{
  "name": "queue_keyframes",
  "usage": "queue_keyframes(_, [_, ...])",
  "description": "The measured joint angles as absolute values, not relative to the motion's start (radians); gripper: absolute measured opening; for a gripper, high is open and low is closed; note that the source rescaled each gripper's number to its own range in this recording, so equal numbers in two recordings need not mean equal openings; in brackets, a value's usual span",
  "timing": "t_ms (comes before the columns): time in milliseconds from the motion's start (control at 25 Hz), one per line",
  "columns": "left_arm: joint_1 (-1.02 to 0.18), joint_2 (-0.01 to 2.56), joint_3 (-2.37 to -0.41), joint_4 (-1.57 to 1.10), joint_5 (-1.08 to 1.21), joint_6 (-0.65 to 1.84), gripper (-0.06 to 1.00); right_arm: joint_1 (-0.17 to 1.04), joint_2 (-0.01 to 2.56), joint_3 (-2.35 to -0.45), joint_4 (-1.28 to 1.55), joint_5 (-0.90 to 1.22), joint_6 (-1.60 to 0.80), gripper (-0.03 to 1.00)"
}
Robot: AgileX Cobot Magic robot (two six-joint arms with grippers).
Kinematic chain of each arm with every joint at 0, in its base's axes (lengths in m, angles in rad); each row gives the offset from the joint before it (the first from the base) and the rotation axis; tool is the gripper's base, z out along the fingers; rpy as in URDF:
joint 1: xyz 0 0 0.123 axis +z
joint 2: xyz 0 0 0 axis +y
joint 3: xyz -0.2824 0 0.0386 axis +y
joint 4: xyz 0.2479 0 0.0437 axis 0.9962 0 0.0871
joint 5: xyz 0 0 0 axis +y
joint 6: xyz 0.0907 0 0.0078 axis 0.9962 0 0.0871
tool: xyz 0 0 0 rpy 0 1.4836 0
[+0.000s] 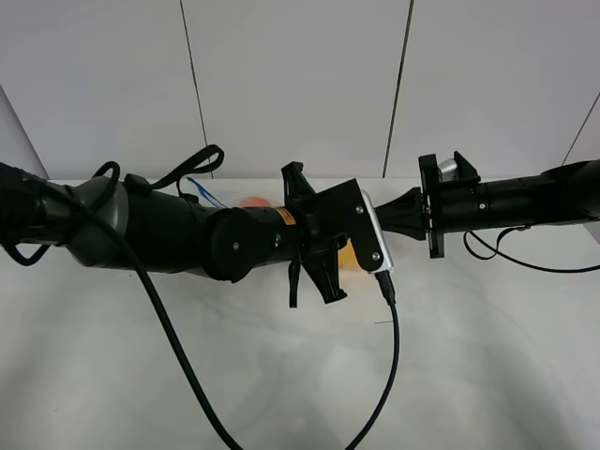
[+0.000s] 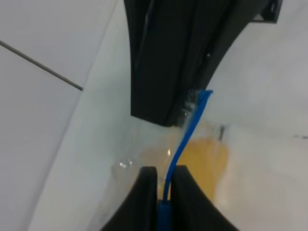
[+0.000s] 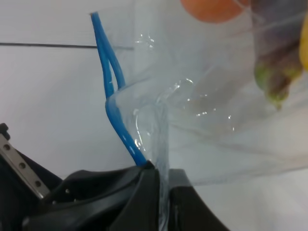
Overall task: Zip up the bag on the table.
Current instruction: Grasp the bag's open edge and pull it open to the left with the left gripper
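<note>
The clear, crinkly plastic bag (image 3: 202, 106) of fruit is between the 2 hands, over the white tabletop (image 1: 469, 375). The left hand (image 2: 164, 172) pinches its blue zip strip (image 3: 113, 110) tight, and the right hand pinches its clear plastic. It looks light, floppy and slippery, so hold the stiffer strip.
</note>
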State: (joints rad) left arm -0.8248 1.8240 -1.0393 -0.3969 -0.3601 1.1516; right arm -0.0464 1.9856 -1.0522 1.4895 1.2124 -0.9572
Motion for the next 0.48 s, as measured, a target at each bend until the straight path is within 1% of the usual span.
queue_keyframes(320, [-0.784,1.821,-0.970,-0.394,-0.441,1.217,0.00,-0.046,1.986,-1.052,1.484,1.204,-0.957,0.00])
queue_keyframes(480, [-0.781,1.821,-0.925,-0.389,-0.555,1.238,0.00,-0.046,1.986,-1.052,1.481,1.204,-0.957,0.00])
